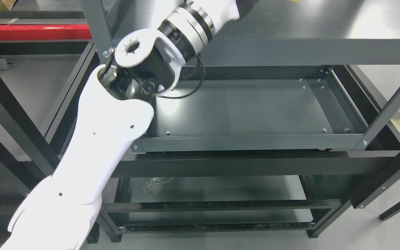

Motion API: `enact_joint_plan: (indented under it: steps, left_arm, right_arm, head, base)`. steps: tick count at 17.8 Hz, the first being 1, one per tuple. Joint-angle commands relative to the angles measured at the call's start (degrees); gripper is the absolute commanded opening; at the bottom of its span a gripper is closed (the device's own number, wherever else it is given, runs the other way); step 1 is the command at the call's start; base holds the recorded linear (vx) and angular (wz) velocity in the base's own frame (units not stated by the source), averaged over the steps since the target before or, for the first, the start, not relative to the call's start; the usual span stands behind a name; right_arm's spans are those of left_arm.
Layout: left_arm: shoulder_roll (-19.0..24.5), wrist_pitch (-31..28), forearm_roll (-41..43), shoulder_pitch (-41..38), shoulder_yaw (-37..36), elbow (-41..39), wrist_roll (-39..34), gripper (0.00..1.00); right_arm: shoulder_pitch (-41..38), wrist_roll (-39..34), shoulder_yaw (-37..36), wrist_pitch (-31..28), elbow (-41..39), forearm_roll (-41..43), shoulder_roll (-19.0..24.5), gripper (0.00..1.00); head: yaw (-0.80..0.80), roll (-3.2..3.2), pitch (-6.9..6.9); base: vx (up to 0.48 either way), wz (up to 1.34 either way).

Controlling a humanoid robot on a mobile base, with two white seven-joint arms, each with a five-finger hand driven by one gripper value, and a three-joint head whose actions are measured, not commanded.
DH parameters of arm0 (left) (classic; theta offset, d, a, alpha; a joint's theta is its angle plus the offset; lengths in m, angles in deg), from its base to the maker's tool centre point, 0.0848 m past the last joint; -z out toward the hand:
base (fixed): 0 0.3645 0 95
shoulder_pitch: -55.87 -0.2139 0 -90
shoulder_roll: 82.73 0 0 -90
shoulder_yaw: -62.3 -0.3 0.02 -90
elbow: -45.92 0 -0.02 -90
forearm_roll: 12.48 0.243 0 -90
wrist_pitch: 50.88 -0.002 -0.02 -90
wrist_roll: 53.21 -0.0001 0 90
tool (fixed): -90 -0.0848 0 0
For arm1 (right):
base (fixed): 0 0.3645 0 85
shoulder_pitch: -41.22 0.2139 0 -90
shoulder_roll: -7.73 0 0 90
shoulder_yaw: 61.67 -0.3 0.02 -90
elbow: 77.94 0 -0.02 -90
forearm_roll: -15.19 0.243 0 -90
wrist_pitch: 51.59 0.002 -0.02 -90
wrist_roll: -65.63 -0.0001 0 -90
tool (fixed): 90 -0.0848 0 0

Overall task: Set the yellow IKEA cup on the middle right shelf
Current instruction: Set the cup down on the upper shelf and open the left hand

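Here, left arm [92, 149] reaching over the top shelf [307, 27], fingers out of frame, grip cannot be told, middle shelf [241, 107] bare.

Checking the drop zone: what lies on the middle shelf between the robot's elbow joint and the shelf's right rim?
Nothing: the middle shelf is bare from elbow joint to right rim, in the head view.

No text, label or number can be read anywhere.

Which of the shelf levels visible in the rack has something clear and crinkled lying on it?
The lower shelf, below the middle tray: a crumpled clear plastic piece lies at its left end. The middle tray and the top shelf show no such thing.
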Motion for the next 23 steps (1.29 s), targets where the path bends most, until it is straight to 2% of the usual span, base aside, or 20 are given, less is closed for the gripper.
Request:
enact_joint_plan:
  steps: [1,6,10,13,16,23]
  left_arm:
    - [1.0,-3.2,-0.5,6.9,6.1,23.9,-0.2,0.0]
    - [1.0,-4.2,3.2,6.9,5.8,27.3,0.1,0.04]
    - [1.0,-6.1,4.6,6.5,5.0,27.2,0.2,0.15]
    - [1.0,-8.9,4.4,6.5,4.8,26.1,2.2,0.33]
    - [1.0,-11.9,4.8,6.6,4.4,25.0,11.8,0.53]
    - [1.0,-12.3,9.2,6.6,3.1,25.0,13.7,0.8]
  right_arm:
    - [-0.8,0.0,1.0,0.0,0.0,1.4,-1.0,0.99]
    - [-0.8,0.0,1.0,0.0,0.0,1.4,-1.0,0.99]
    - [-0.8,0.0,1.0,0.0,0.0,1.4,-1.0,0.99]
    - [-0.8,0.0,1.0,0.0,0.0,1.4,-1.0,0.99]
    - [-0.8,0.0,1.0,0.0,0.0,1.4,-1.0,0.99]
    - [-0.8,0.0,1.0,0.0,0.0,1.4,-1.0,0.99]
  head:
    - [0.0,0.0,0.0]
    - [0.0,0.0,0.0]
    - [0.0,0.0,0.0]
    - [0.0,0.0,0.0]
    - [0.0,0.0,0.0]
    - [0.0,0.0,0.0]
  base:
    - [0.0,0.0]
    - [0.0,0.0]
    - [0.0,0.0]
    - [0.0,0.0]
    - [0.0,0.0]
    - [0.0,0.0]
